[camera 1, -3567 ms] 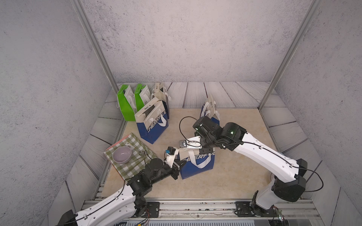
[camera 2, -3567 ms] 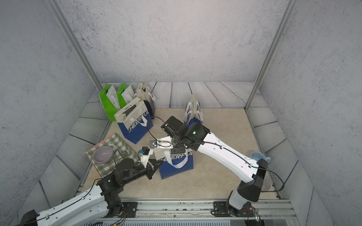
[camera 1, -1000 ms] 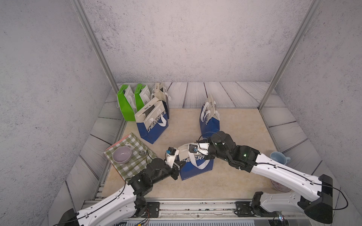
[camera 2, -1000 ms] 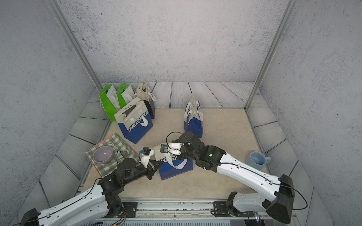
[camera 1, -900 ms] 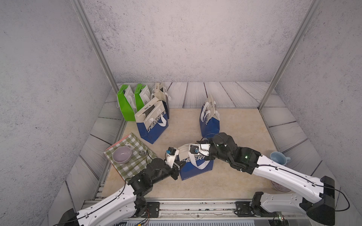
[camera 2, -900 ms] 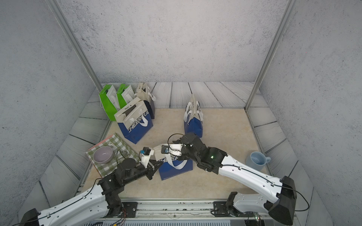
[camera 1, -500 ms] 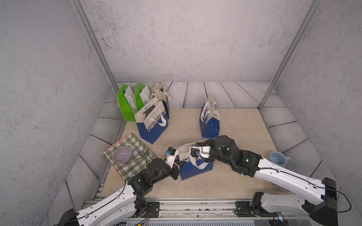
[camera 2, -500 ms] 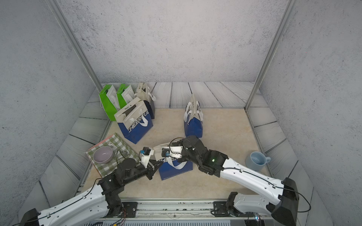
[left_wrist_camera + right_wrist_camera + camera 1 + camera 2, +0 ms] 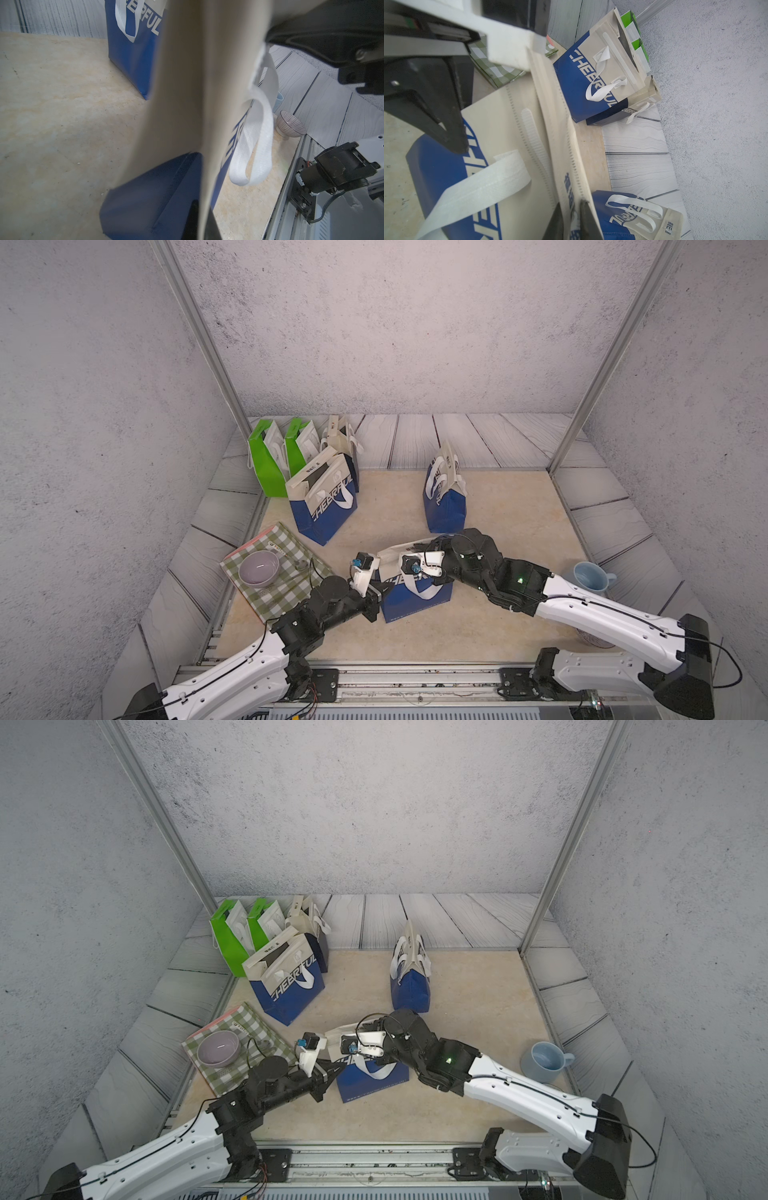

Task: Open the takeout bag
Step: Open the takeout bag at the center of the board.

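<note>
Blue-and-beige fabric takeout bag [image 9: 417,603]: upright at front-centre of bench [image 9: 498,510], between both arms. Left end effector [image 9: 330,1073]: pressed together, apparently nipping the bag's side fold. Right end effector [image 9: 571,225]: pinching one beige rim panel. Mouth looks unopened; the panels are yet to be drawn apart.

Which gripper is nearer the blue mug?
Right. The right gripper pinches the bag on the side facing the mug; the left gripper holds its far side.

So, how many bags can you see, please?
6: two green bags back left, a dark bag beside them, an open blue bag before those, a blue bag mid-back, the takeout bag front centre; others possibly hidden.
</note>
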Controlling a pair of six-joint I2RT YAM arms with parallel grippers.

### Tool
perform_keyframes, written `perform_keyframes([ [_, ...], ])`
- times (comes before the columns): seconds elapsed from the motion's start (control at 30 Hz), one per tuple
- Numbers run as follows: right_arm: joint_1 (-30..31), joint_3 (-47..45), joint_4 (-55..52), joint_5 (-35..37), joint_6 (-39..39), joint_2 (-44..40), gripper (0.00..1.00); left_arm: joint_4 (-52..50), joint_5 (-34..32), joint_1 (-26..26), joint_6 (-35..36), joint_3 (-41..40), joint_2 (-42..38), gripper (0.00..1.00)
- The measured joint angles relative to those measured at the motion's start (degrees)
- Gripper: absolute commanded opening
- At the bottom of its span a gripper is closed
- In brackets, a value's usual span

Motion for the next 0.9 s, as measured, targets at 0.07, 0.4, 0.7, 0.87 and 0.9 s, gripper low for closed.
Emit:
perform_keyframes([
  [0.07,0.02,0.11,-0.04,0.24,0.00,0.35,0.17,0.00,0.00,0.00,0.00,0.00,0.00,0.00],
  [0.4,0.11,3.63,-2.84,2.51,1.29,2.29,0.00,0.20,0.00,0.00,-0.02,0.00,-0.04,0.00],
  [0.7,0.17,9.09,-10.67,2.29,2.80,3.45,0.00,0.44,0.04,0.00,0.02,0.00,-0.24,0.00],
  [0.87,0.24,13.86,-16.74,2.23,3.06,5.29,0.00,0.48,0.04,0.00,0.04,0.00,-0.37,0.00],
  [0.9,0.24,14.71,-17.75,2.19,3.06,5.68,0.00,0.50,0.07,0.00,0.04,0.00,-0.37,0.00],
])
